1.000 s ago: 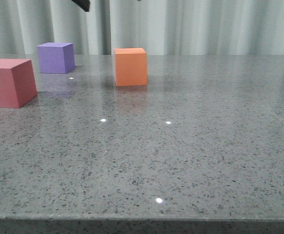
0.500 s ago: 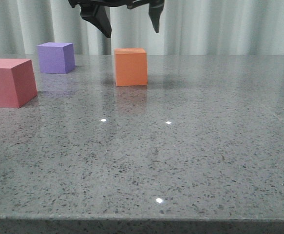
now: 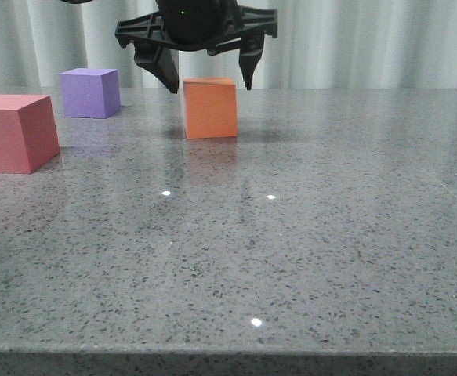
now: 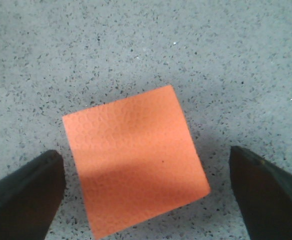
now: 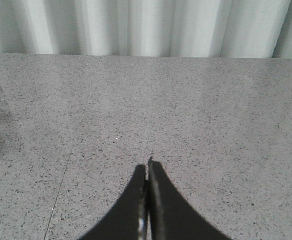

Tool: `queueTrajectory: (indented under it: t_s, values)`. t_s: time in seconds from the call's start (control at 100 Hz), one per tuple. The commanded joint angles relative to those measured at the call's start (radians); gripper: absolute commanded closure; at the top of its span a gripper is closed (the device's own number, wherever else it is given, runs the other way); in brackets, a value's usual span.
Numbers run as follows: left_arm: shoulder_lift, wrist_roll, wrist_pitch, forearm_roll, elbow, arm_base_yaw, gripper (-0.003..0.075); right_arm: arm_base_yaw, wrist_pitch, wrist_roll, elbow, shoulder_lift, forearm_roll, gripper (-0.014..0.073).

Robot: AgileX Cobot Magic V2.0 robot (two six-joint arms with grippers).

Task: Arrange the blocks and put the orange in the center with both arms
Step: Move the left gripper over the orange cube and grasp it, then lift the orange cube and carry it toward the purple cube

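The orange cube (image 3: 210, 107) stands at the table's far middle; the left wrist view shows its top face (image 4: 135, 155) from above. My left gripper (image 3: 210, 84) hangs wide open right over it, one fingertip (image 3: 168, 78) on each side of the cube's top, not touching. The purple cube (image 3: 91, 92) sits far left at the back. The red cube (image 3: 14, 131) sits nearer, at the left edge. My right gripper (image 5: 147, 167) is shut and empty over bare table, and is out of the front view.
The grey speckled table (image 3: 291, 235) spreads out in front and to the right of the cubes. A pale curtain (image 3: 369, 43) hangs behind the table's far edge.
My left gripper has come down from above the frame, open, until its fingertips straddle the orange cube's top. The cubes have not moved.
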Motion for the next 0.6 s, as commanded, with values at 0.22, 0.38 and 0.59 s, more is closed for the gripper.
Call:
queueTrajectory:
  t_s: [0.22, 0.38, 0.59]
  values:
    - [-0.015, -0.012, -0.041, 0.026, -0.033, 0.003, 0.0102, -0.007, -0.081, -0.005, -0.028, -0.002, -0.019, 0.0662]
    - [-0.008, -0.012, -0.037, 0.026, -0.033, 0.003, 0.0153, -0.007, -0.081, -0.005, -0.028, -0.002, -0.019, 0.0662]
    - [-0.010, -0.010, -0.009, 0.054, -0.033, 0.001, 0.0410, -0.007, -0.081, -0.005, -0.028, -0.002, -0.019, 0.0662]
